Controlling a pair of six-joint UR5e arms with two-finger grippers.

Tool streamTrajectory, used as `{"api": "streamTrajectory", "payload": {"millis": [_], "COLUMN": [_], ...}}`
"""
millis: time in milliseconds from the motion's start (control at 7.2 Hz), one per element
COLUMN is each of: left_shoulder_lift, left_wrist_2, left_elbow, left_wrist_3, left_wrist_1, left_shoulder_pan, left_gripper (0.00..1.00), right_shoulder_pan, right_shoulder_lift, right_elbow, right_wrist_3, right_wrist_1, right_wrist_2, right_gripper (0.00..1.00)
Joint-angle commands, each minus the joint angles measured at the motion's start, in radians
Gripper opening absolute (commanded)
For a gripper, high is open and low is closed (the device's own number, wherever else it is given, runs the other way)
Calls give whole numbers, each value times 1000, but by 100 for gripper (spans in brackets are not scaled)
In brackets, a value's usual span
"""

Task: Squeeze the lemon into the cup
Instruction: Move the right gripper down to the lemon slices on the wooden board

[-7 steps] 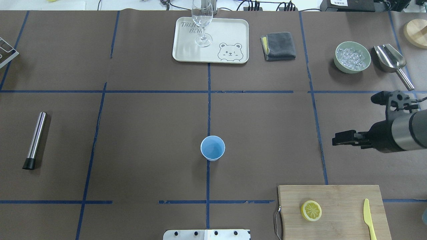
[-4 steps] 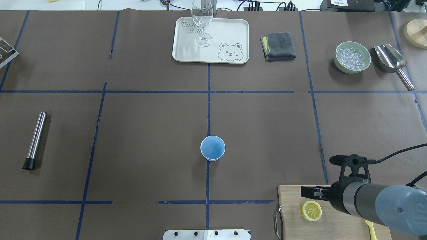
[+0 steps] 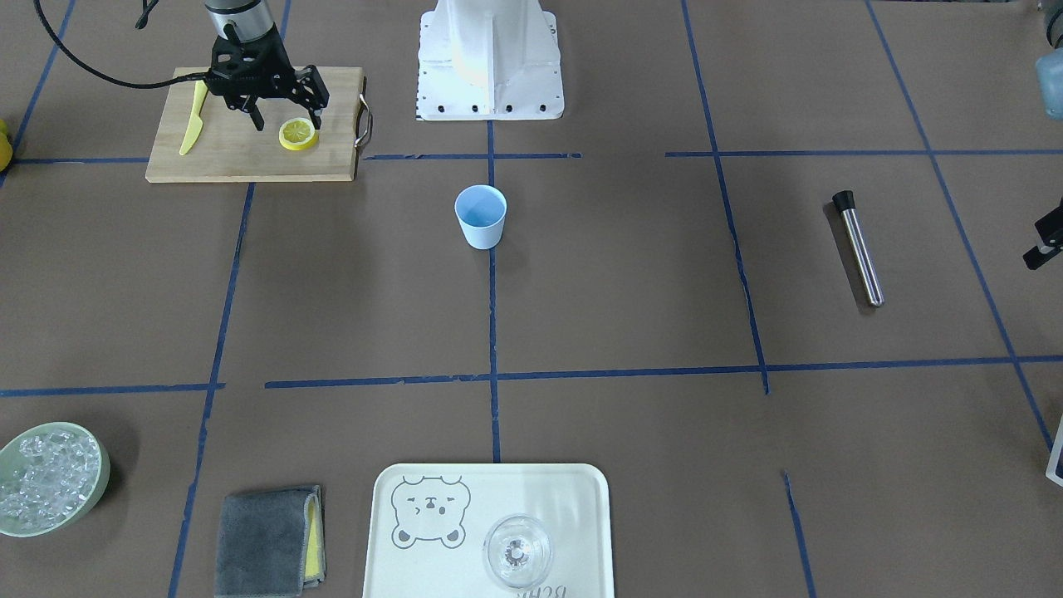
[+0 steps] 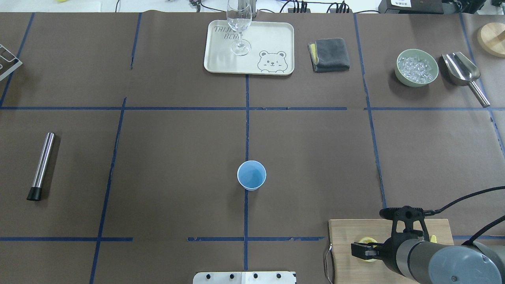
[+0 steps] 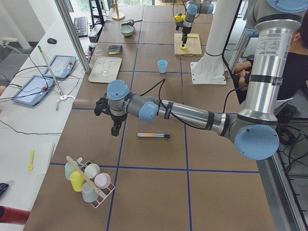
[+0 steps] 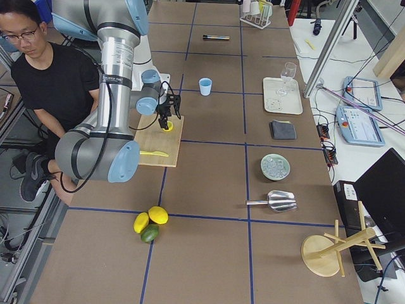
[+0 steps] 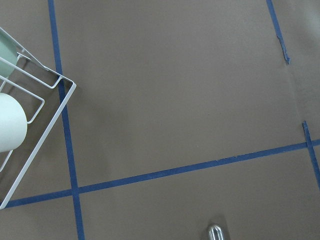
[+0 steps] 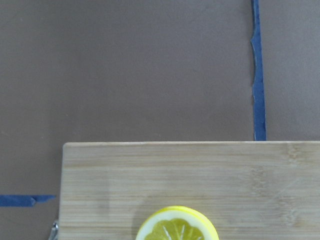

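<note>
**Item: thin round lemon slice** (image 3: 297,134), yellow rind, pale flesh. It lies flat on a bamboo cutting board (image 3: 241,159) at the robot-side edge of the bench, toward the right-hand corner, and has not been lifted.

**Step in hand:** the approach to the pick. The right gripper (image 3: 289,124) hangs just over the slice with its fingers spread to either side and nothing between them. Judged next: descend, close on the rind, and carry the slice toward the bench's middle.

**Receiver:** small light-blue plastic cup (image 3: 480,216), upright, near the bench's centre, well apart from the board.

**Also on the board:** yellow plastic knife (image 3: 193,124), on the far side of the gripper from the slice.

**Left gripper** (image 5: 114,131): idle near the left end; its fingers are wide open.

**Surface:** brown paper-covered bench (image 3: 623,291) with a blue tape grid.
- Operators' edge: cream tray (image 3: 540,490) bearing a clear stemmed glass (image 3: 516,551), a folded grey cloth (image 3: 262,540), and a pale green bowl of ice (image 4: 417,84).
- Left half: steel tube with a black cap (image 3: 859,253).

**Room:** seated person in a black shirt (image 6: 57,82) behind the robot.
</note>
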Motion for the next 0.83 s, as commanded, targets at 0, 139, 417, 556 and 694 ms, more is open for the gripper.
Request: {"api": "streamTrajectory", "payload": {"millis": [0,139,417,556,694], "left_shoulder_lift": [0,2,2,2,3], "left_wrist_2": [-1,-1,-1,-1,-1], "left_elbow": [-3,-7,-6,-4,-1], "left_wrist_3": [-3,-3,-3,-3,-1], "left_wrist_1": [-13,-13,-13,-13,-13], "left_shoulder_pan": [-1,-1,-1,-1,-1], "left_gripper": [100,100,100,100,100], "right_shoulder_pan": [-19,-20,-20,-19,-14], "right_shoulder_lift": [32,42,44,44,44], "right_elbow": [-50,-61,-56,-52,-35], "right_wrist_3": [0,0,0,0,0], "right_wrist_1": [-1,-4,-26,-26,-27], "right_wrist_2": [1,1,2,5,10], "right_gripper": [100,100,100,94,88]}}
